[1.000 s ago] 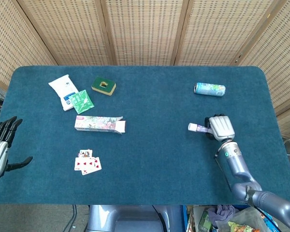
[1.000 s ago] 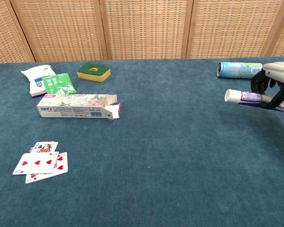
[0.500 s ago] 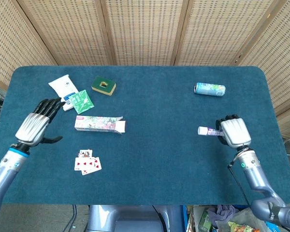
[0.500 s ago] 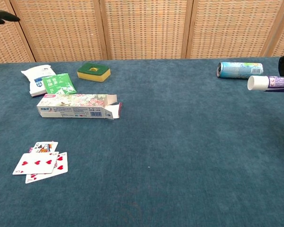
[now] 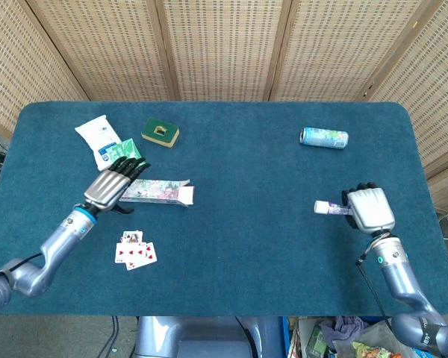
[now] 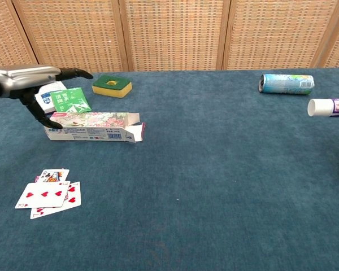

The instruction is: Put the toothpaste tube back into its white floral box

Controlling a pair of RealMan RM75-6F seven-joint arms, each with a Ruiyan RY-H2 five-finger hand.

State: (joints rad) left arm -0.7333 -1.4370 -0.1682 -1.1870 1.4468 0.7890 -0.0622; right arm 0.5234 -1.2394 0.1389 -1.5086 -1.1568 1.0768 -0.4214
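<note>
Woven cane panels back a desk (image 5: 231, 246) covered in dark teal felt. Landmark for all placings: the long white floral cardboard box (image 5: 154, 191), lying flat on the desk's left half, its end flap open on the side facing the desk's middle.

Left robot hand (image 5: 113, 186): silver back, black fingers, spread apart and holding nothing. It hangs over the closed end of the box; in the chest view the thumb (image 6: 52, 122) reaches down beside that end. Actual contact with the carton cannot be told.

Right robot hand (image 5: 369, 209): far off to the right of the box, near the desk's right edge, clamped on the white toothpaste tube with purple print (image 5: 330, 207). Tube lies roughly level, white cap pointing back towards the box, lifted off the felt in the chest view. Tube and box well apart.

Others:
- green foil sachet (image 6: 69, 100), just behind the box, partly under the left robot hand in the head view.
- white soft tissue pack (image 5: 97, 138), behind the sachet, touching it.
- green-topped yellow sponge (image 5: 160, 133), behind the box, nearer the screen.
- fanned red-suit playing cards (image 5: 134, 251), in front of the box.
- pale blue-green drink can (image 5: 324, 137), on its side, far right and behind.
</note>
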